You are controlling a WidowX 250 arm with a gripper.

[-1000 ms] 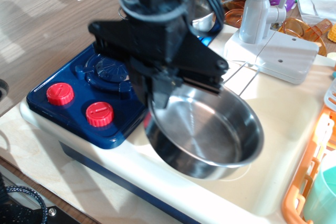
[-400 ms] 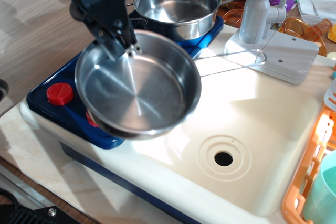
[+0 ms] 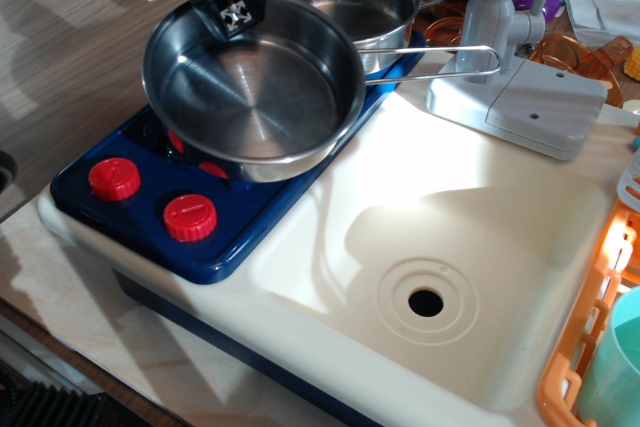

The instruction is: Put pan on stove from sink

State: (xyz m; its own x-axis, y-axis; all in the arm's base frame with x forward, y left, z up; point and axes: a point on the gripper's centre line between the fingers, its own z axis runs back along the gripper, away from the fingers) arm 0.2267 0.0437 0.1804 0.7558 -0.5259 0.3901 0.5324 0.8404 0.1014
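Note:
The shiny steel pan (image 3: 250,87) hangs over the front burner of the dark blue stove (image 3: 150,182). Its wire-loop handle (image 3: 440,62) points right toward the faucet. My black gripper (image 3: 222,7) is shut on the pan's far left rim and holds it, tilted a little; I cannot tell whether it touches the burner. The cream sink (image 3: 450,237) lies to the right with its round drain hole (image 3: 426,301) bare.
A deeper steel pot (image 3: 345,2) sits on the back burner just behind the pan. Two red knobs (image 3: 115,178) are at the stove's front. The grey faucet (image 3: 500,17) stands behind the sink. An orange dish rack (image 3: 590,347) lies at the right edge.
My gripper has carried the pan from over the sink's left edge back and left over the stove. The pan has moved further back and levelled. The sink basin and its drain show in full.

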